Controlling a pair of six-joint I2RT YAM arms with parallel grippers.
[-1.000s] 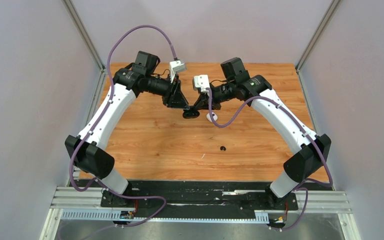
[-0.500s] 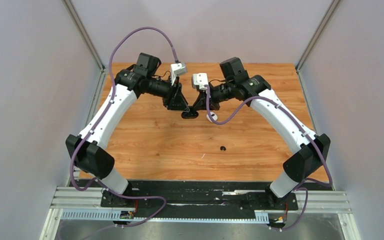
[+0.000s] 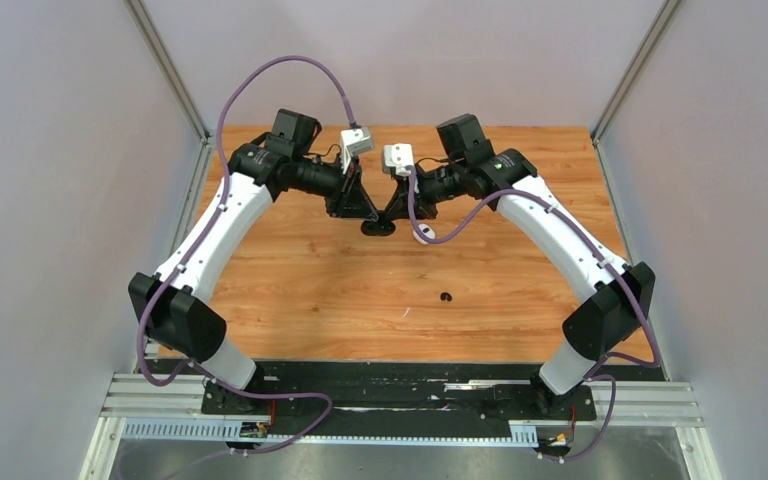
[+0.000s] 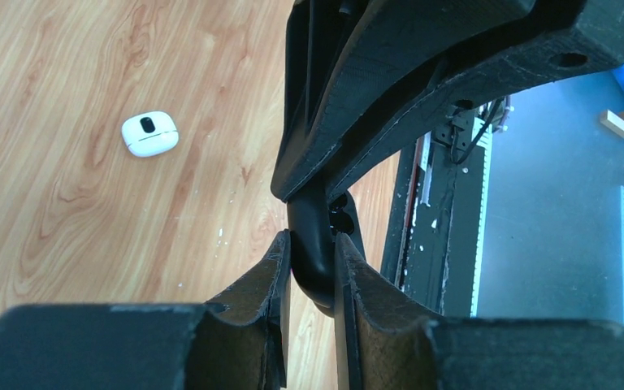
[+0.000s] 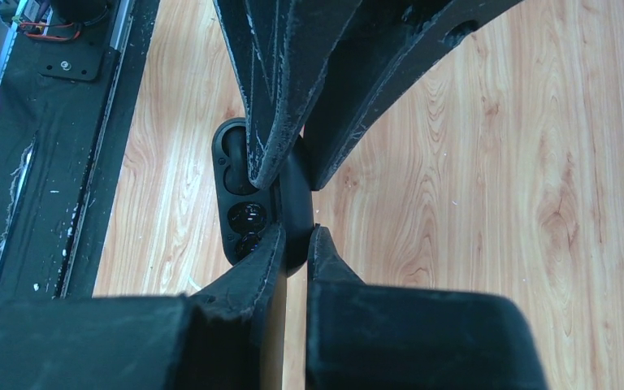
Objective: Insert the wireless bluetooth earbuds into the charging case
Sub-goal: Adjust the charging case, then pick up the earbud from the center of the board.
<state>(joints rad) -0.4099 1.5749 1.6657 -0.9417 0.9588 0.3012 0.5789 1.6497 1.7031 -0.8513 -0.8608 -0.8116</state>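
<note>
A black charging case (image 5: pixel 240 195) hangs open above the middle of the table, its round glossy wells showing in the right wrist view. Both grippers meet on it (image 3: pixel 378 228). My left gripper (image 4: pixel 311 240) is shut on a curved black part of it (image 4: pixel 313 264). My right gripper (image 5: pixel 296 231) is shut on a thin black edge from the opposite side. A white pebble-shaped case (image 4: pixel 149 133) with a dark patch (image 3: pixel 422 236) lies on the wood just right of the grippers. I can make out no earbuds.
A small dark object (image 3: pixel 445 296) lies on the wooden table (image 3: pixel 310 280), nearer the arm bases; it is too small to identify. Grey walls enclose the table on three sides. A black base rail (image 3: pixel 400 385) runs along the near edge.
My left gripper's jaws have closed onto the black case. Both arms have sunk very slightly, with the case still between them.
</note>
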